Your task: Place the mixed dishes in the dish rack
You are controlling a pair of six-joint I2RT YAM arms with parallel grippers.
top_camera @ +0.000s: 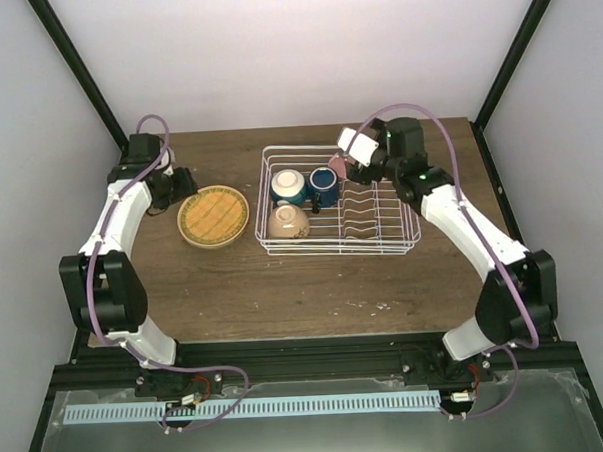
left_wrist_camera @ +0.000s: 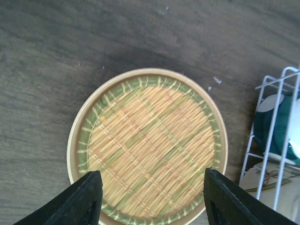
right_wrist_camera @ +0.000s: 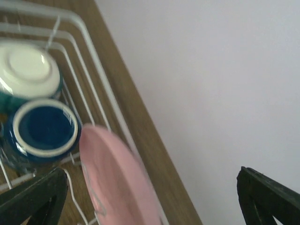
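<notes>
Now, from above: the dish rack [top_camera: 341, 250] holds the white-and-blue bowl [top_camera: 288, 184], dark blue mug [top_camera: 324, 186] and cream bowl [top_camera: 287, 222]. The woven plate [top_camera: 213, 215] lies on the table [top_camera: 285, 297] beside it.

Left wrist: the left gripper [left_wrist_camera: 152, 199] is part open and empty over that plate.

Right wrist: the right gripper [right_wrist_camera: 150, 197] gapes wide, and the blurred pink plate [right_wrist_camera: 119, 183] stands on edge between its fingers, clear of both.
</notes>
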